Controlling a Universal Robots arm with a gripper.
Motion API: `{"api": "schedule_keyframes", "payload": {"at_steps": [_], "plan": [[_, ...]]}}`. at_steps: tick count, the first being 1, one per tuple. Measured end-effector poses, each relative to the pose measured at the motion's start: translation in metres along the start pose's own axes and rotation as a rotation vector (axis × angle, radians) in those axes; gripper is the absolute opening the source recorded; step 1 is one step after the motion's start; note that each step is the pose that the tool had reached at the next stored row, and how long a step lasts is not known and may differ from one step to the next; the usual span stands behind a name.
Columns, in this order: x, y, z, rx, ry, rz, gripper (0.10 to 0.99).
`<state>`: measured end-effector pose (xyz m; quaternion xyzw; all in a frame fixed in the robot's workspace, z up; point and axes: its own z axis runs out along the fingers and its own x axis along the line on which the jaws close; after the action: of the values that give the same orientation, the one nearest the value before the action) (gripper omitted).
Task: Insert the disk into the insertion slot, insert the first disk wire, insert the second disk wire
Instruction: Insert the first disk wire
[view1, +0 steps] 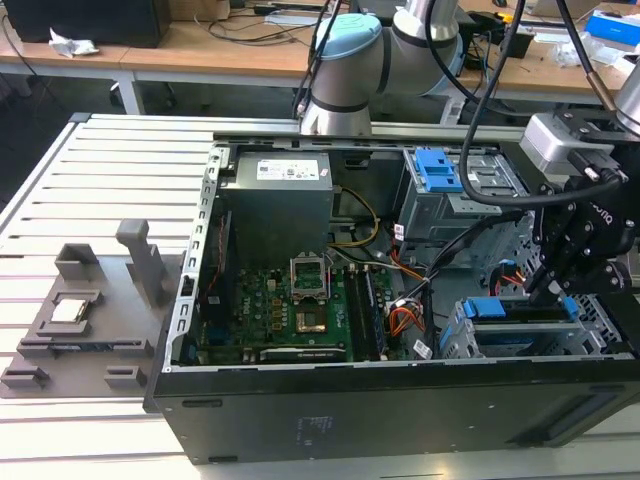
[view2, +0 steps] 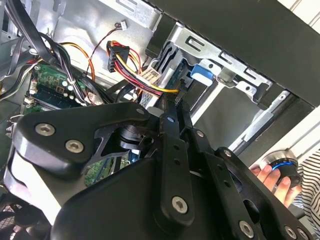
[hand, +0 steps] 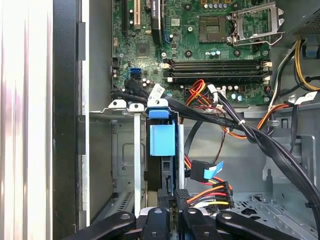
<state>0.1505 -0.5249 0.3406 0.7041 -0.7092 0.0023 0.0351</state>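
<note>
The fingers of the gripper are narrowed onto the black connector of a disk wire, just beside the disk. The disk sits edge-on inside the insertion slot, at the near end of the computer case on the exterior view's right.

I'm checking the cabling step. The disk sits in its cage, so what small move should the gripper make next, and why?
Probably ease the coloured-wire connector a little closer to the disk, which sits in the insertion slot. The gripper seems shut on that connector, right beside the disk's edge.
</note>
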Motion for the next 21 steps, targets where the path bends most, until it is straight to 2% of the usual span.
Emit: {"api": "schedule_keyframes", "payload": {"at_steps": [11,13,15,21], "plan": [[0.0001,0.0,-0.0005,0.0,-0.0026,0.0,0.165],[0.0001,0.0003,-0.0018,0.0,-0.0061,0.0,0.165],[0.0002,0.0009,-0.002,0.0,-0.0164,-0.001,0.165],[0.0035,0.001,-0.0018,0.0,-0.0168,-0.001,0.165]]}}
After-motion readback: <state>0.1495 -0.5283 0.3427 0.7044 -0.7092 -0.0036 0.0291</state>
